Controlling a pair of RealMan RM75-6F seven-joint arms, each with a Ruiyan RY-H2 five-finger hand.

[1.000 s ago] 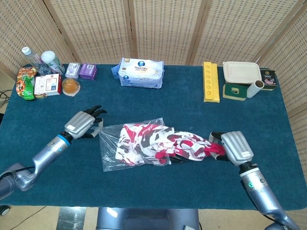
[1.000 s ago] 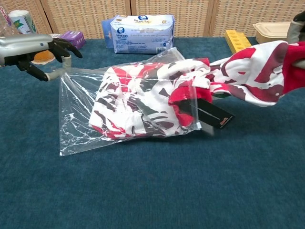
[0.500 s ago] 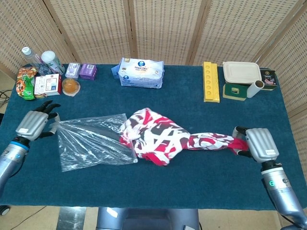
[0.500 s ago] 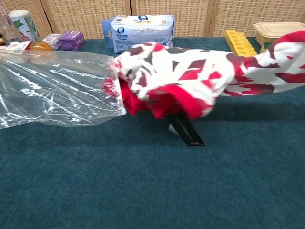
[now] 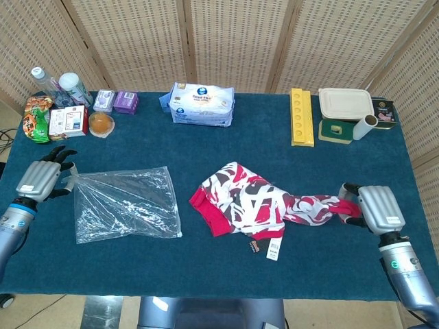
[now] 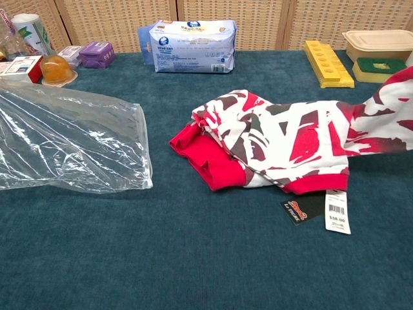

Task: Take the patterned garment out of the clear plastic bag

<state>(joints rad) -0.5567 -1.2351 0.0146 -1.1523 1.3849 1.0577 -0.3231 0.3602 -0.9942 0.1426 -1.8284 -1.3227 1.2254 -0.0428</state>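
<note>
Red-white-maroon patterned garment (image 5: 250, 203) is fully out, lying on the blue counter (image 5: 226, 274) right of the empty clear plastic bag (image 5: 127, 203), not touching it. Right robot hand (image 5: 374, 209) clamps the garment's far end; left robot hand (image 5: 42, 179) pinches the bag's corner. Only releasing looks left.

A blue carpeted table (image 5: 226, 267) stands before a folding woven wicker screen (image 5: 233, 41)

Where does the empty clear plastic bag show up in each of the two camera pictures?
Head view: the clear plastic bag lies left of centre, its corner pinched by the left hand.
Chest view: the bag fills the left edge; no hand visible.
Shared landmark: the blue-and-white wipes pack at the table's back.
</note>
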